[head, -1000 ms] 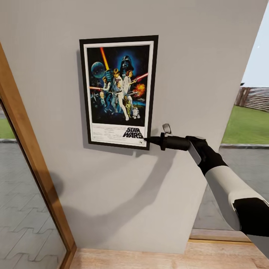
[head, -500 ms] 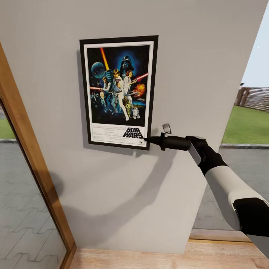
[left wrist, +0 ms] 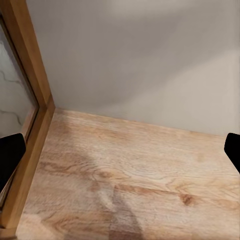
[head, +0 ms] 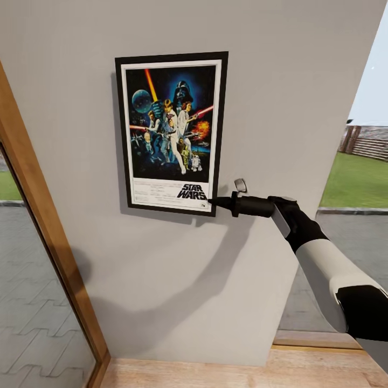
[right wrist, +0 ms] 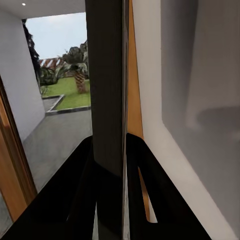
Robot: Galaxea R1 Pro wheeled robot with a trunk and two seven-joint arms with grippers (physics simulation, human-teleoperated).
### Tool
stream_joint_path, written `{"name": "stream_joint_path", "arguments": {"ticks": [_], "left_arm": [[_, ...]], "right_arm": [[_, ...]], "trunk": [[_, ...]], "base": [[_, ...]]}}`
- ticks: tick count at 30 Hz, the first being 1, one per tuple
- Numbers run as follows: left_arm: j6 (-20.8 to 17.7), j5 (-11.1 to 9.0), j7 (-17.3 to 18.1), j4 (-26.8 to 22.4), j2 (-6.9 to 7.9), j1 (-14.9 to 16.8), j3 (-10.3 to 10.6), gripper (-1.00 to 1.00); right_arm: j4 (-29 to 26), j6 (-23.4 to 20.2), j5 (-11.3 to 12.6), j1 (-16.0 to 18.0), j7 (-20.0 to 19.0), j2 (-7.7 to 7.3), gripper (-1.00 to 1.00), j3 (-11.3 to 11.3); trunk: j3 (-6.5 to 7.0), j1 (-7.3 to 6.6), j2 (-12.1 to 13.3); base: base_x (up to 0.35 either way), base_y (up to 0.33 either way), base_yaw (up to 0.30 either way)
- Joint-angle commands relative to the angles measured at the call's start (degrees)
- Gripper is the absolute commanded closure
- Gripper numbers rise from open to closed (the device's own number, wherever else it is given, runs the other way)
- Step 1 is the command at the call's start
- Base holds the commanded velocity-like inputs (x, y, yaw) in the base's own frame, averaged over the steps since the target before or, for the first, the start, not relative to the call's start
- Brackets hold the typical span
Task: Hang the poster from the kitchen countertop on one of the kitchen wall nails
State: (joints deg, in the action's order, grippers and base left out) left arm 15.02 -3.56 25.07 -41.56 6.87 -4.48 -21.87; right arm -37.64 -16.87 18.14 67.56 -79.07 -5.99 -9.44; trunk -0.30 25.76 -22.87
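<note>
The Star Wars poster [head: 171, 132], black-framed with a white border, is held upright in front of the grey wall [head: 280, 81] in the head view. My right gripper [head: 211, 203] reaches in from the right and is shut on the poster's lower right corner. In the right wrist view the poster's dark edge [right wrist: 107, 100] runs straight between the two black fingers [right wrist: 80, 185], which press on it from both sides. My left gripper [left wrist: 120, 150] is open over the wooden floor [left wrist: 130, 180], its black fingertips [left wrist: 10, 155] wide apart at the picture's sides. No nail is visible.
A wooden door frame [head: 48, 231] with glass runs down the left of the wall. To the right the wall ends at an opening onto grass [head: 355, 183] and paving. The wooden floor [head: 237, 372] meets the wall's base.
</note>
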Motion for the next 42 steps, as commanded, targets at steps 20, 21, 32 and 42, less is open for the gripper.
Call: {"name": "stream_joint_path", "arguments": {"ticks": [20, 21, 32, 42], "left_arm": [[-0.08, -0.39, 0.41, -0.02, -0.01, -0.01, -0.10, -1.00], [-0.08, -0.37, 0.41, -0.02, -0.01, -0.01, -0.10, -1.00], [-0.08, -0.37, 0.39, -0.02, -0.01, -0.01, -0.10, -1.00], [-0.08, -0.37, 0.41, -0.02, -0.01, -0.01, -0.10, -1.00]], "right_arm": [[0.11, -0.80, 0.64, 0.03, -0.04, -0.10, 1.00, -0.23], [0.11, -0.80, 0.65, 0.03, -0.03, -0.09, 1.00, -0.23], [0.11, -0.75, 0.67, 0.03, -0.03, -0.08, 1.00, -0.29], [0.16, -0.77, 0.61, 0.03, -0.03, -0.08, 1.00, -0.23]], "trunk": [[-0.03, 0.03, -0.05], [-0.03, 0.03, -0.05], [-0.03, 0.03, -0.05], [-0.03, 0.03, -0.05]], "base": [[0.000, 0.000, 0.000], [0.000, 0.000, 0.000], [0.079, 0.000, 0.000], [0.004, 0.000, 0.000]]}}
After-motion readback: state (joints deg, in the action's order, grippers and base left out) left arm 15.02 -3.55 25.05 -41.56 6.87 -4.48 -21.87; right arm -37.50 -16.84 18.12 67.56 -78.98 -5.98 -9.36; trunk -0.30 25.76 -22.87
